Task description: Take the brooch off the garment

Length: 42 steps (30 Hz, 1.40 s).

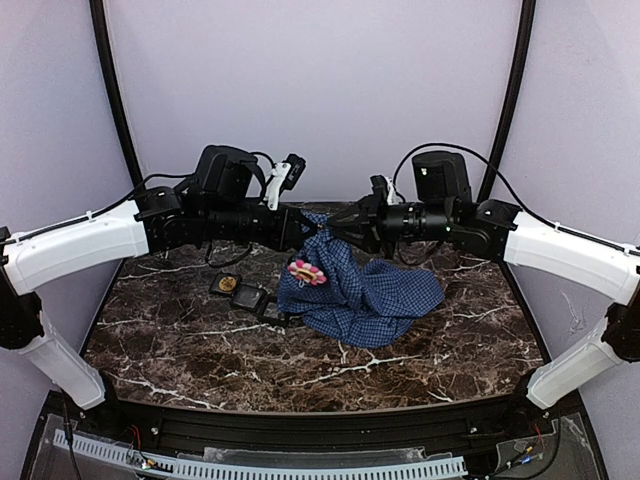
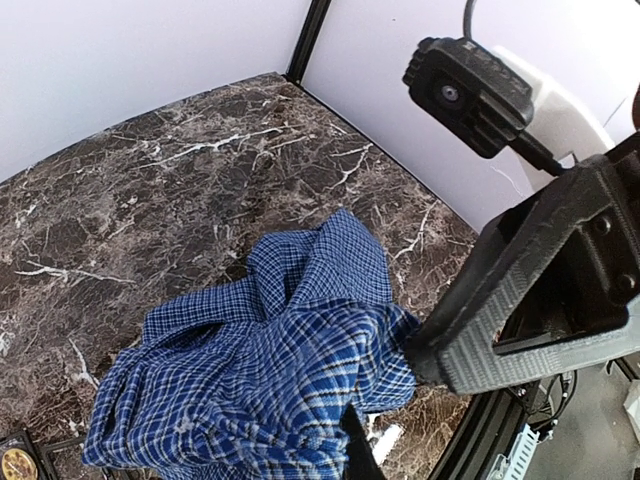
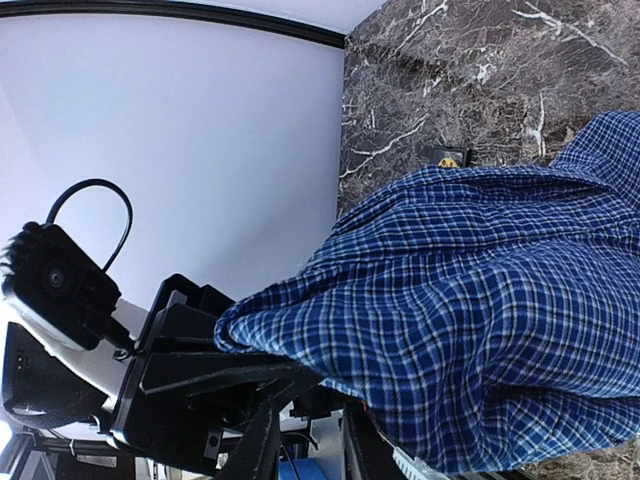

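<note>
Garment [image 1: 365, 290] raised near far edge, my left gripper [image 1: 305, 226] and right gripper [image 1: 338, 226] both clamped on it; brooch [image 1: 306, 271] not yet off, I need one freed.

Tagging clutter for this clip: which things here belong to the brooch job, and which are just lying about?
Job: shirt, brooch on it, left gripper and right gripper holding the shirt up.
Lying about: black case with a gold piece, on the table.

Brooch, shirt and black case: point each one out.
Brooch [image 1: 306, 271]: top view, flower's middle.
Shirt [image 1: 375, 295]: top view, draped right part.
Case [image 1: 250, 298]: top view, dark middle.
</note>
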Available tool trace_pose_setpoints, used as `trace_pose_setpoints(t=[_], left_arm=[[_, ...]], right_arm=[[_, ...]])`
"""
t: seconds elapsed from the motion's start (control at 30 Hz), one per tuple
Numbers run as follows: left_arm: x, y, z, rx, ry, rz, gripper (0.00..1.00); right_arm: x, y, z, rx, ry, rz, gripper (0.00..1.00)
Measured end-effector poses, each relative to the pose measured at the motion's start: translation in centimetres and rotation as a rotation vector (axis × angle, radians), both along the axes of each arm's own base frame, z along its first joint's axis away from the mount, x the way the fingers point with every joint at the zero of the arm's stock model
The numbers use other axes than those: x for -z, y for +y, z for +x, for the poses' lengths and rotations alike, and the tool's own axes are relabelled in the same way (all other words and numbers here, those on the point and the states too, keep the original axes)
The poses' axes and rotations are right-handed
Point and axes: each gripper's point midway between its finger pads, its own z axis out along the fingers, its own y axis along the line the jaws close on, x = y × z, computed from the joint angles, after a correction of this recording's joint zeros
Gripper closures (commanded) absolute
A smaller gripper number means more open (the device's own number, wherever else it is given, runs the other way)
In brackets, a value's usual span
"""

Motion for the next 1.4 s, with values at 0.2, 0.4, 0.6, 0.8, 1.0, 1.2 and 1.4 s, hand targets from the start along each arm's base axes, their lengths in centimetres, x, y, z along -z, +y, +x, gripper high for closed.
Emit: trace_pose_setpoints(t=[0.2, 0.4, 0.6, 0.8, 1.0, 1.2, 1.4], left_arm=[[0.0, -0.46, -0.65, 0.018, -0.007, 0.004, 0.99], [0.01, -0.59, -0.83, 0.025, -0.018, 0.011, 0.99], [0.18, -0.51, -0.84, 0.023, -0.026, 0.026, 0.99], [0.21, -0.42, -0.72, 0.013, -0.033, 0.032, 0.99], [0.22, -0.37, -0.64, 0.005, -0.037, 0.035, 0.99], [0.21, -0.46, -0.76, 0.006, -0.038, 0.035, 0.99], [0.2, -0.57, -0.91, 0.009, -0.039, 0.035, 0.99]], right_arm=[[0.52, 0.49, 0.43, 0.001, 0.012, -0.007, 0.81], [0.14, 0.63, 0.58, 0.003, 0.008, -0.003, 0.84], [0.44, 0.89, 0.81, 0.002, 0.015, -0.011, 0.86], [0.62, 0.88, 0.84, 0.004, 0.02, -0.017, 0.85], [0.8, 0.81, 0.83, 0.006, 0.025, -0.023, 0.85], [0.88, 0.79, 0.82, 0.007, 0.027, -0.026, 0.85], [0.93, 0.78, 0.8, 0.006, 0.029, -0.028, 0.87]])
